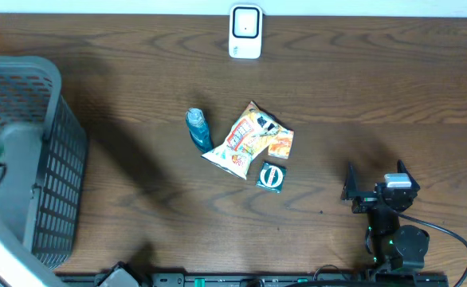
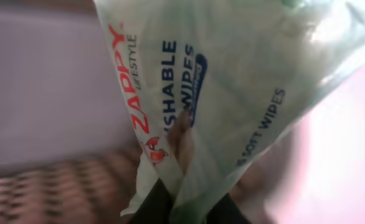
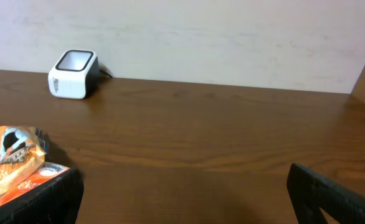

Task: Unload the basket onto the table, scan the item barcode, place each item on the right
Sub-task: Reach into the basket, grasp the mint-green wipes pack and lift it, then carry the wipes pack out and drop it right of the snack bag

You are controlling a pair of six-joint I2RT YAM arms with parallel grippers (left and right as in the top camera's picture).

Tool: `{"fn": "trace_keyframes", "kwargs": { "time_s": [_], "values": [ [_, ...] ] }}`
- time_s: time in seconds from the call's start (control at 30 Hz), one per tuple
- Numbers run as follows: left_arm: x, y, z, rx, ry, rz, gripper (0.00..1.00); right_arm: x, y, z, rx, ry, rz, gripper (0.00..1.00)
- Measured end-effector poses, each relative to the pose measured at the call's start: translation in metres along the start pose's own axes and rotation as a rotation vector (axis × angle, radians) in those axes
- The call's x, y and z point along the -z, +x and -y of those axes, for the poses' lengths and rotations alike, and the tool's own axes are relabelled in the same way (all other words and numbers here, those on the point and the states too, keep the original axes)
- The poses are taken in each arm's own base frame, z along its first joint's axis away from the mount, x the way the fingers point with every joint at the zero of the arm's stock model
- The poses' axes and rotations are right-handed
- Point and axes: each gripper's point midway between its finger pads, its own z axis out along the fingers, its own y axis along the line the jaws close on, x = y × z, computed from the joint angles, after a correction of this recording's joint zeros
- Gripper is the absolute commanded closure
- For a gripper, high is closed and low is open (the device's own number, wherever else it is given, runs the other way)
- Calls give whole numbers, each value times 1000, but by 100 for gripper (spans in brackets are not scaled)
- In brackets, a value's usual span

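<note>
Left pincer [image 2: 189,198] is clamped tight on one thin edge of a wipes pack [image 2: 232,81], and the pack fills the wrist view. It looks to be over the basket [image 1: 58,151] at the left end of the table [image 1: 138,72], but overhead doesn't confirm that. Right pincer [image 1: 374,179] is wide open and empty, low on the right side. Scanner [image 1: 245,32] sits at the far table edge, well apart from the pack.

Risks: the grip is on film edge only, so the floppy pack could slip or swing on the carry. No barcode shows on this face, so it may reach the scanner wrong side on. Snack bag [image 1: 249,139] and blue bottle [image 1: 196,129] lie between.

Print: "ZAPPY LIFESTYLE", "…SHABLE WIPES", "SOFT WIPES".
</note>
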Motion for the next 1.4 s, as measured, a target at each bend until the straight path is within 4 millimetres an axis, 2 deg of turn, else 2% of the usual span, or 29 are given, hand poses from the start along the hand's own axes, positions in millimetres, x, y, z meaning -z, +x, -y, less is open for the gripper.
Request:
{"fn": "trace_keyframes", "kwargs": {
  "time_s": [0.13,0.27,0.33,0.43,0.47,0.6,0.73,0.83,0.93,1.07,1.23,1.27,1.4],
  "values": [
    [31,63,67,-219,261,-100,93,0,0,0,0,0,0,1],
    [48,135,109,-431,407,-214,93,0,0,0,0,0,0,1],
    [48,173,126,-545,456,-255,93,0,0,0,0,0,0,1],
    [41,247,151,-738,527,-334,93,0,0,0,0,0,0,1],
    [37,266,156,-784,540,-351,93,0,0,0,0,0,0,1],
    [17,364,162,-986,583,-445,93,0,0,0,0,1,0,1],
    [-1,449,145,-1135,592,-532,93,0,0,0,0,1,0,1],
    [-15,506,119,-1233,571,-601,93,0,0,0,0,1,0,1],
    [-30,551,85,-1321,524,-665,92,0,0,0,0,1,0,1],
    [-44,594,41,-1418,468,-745,92,0,0,0,0,1,0,1],
    [-42,631,2,-1474,462,-882,92,0,0,0,0,2,0,1],
    [-41,634,-3,-1482,461,-898,85,0,0,1,0,4,0,1],
    [-39,640,-16,-1498,440,-944,28,0,0,1,0,8,-1,1]
  ]
}}
